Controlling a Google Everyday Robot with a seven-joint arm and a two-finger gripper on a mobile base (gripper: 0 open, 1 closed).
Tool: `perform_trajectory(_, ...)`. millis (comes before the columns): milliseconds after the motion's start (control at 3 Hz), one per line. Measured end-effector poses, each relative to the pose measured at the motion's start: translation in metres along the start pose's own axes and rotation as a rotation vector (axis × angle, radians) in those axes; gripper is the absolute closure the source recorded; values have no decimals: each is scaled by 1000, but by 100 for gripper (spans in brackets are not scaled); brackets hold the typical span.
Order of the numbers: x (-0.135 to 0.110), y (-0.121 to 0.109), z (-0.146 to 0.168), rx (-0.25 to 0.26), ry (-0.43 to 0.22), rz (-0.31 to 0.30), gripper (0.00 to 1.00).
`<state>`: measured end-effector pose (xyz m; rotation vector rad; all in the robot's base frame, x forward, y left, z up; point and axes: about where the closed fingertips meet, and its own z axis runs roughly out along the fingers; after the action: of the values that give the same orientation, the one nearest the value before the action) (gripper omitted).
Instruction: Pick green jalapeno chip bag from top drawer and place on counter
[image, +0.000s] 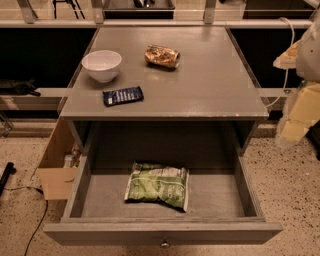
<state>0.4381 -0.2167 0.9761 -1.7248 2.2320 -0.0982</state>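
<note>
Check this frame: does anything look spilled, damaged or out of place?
Nothing spilled or broken. The green chip bag lies slightly askew in the open drawer; the brown can on the counter lies on its side. The gripper hangs right of the counter.

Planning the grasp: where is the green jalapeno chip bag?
Camera view: the green jalapeno chip bag lies centred in the open top drawer; the gripper hangs far right, beside the counter.

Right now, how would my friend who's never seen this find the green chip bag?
Find the grey counter; below it the top drawer is pulled open, while the gripper hangs at the right edge. The green jalapeno chip bag lies alone inside, green and white, unlike the brown-gold can and dark blue packet up top.
</note>
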Motion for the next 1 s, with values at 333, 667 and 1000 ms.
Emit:
perform_trajectory(333,0,0,0,0,0,0,0)
perform_trajectory(667,3,2,12,-10,-25,18,0)
perform_trajectory(1000,11,28,60,-101,-179,96,0)
